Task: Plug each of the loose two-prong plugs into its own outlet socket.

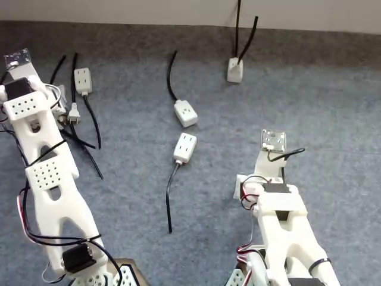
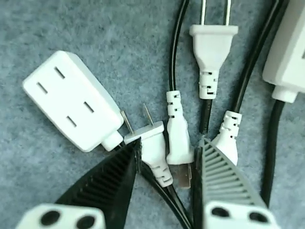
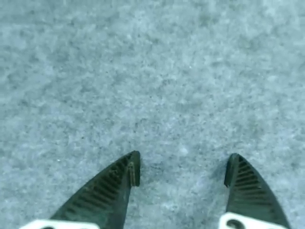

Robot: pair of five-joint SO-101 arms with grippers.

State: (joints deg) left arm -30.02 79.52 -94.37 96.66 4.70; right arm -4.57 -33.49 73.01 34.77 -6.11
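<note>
My left hand (image 2: 169,143) stands open, a two-prong plug (image 2: 153,143) and a second plug (image 2: 178,143) lying between its fingers. An outlet socket (image 2: 71,100) lies just beside one fingertip. My right hand (image 3: 182,162) is open over the grey table (image 3: 143,62).

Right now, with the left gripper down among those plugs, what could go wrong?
The left gripper is open around two plugs, one beside the other, pointing opposite ways; closing could pinch both, or a cord. The black cords crowd together there, so lifting one plug may drag its neighbours. The nearest outlet looks unfastened and might slide when a plug is pushed in.
</note>
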